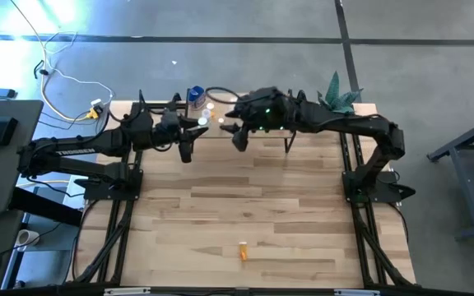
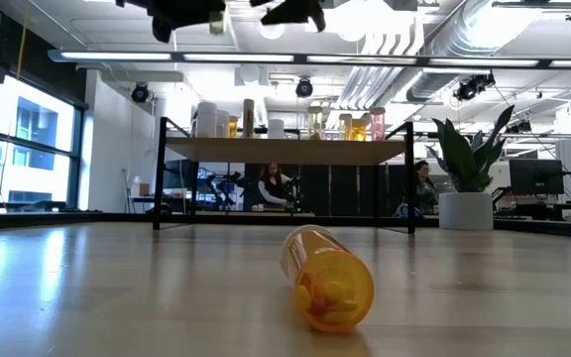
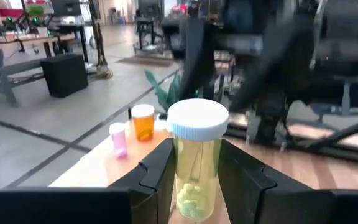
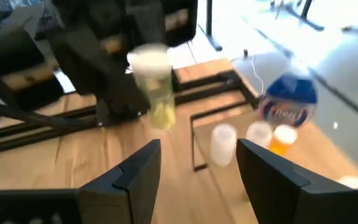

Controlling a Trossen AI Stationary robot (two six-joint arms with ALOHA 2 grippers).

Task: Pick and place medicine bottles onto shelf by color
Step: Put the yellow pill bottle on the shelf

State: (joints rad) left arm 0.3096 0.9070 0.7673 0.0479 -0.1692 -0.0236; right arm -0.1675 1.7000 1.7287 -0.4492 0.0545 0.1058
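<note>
Two grippers are meeting above the shelf [image 1: 245, 136] at the table's 12 o'clock edge. The left gripper [image 3: 197, 180] is clamping an upright yellow bottle [image 3: 197, 158], white cap up. The right gripper [image 4: 197, 158], jaws spread and empty, is facing it from 3 o'clock. One orange bottle [image 2: 328, 276] is lying on its side at 6 o'clock, nearer neither arm. Only the low view is showing its pills.

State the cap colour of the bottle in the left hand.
White, on the clear yellowish pill bottle; left wrist view shows it best.
</note>
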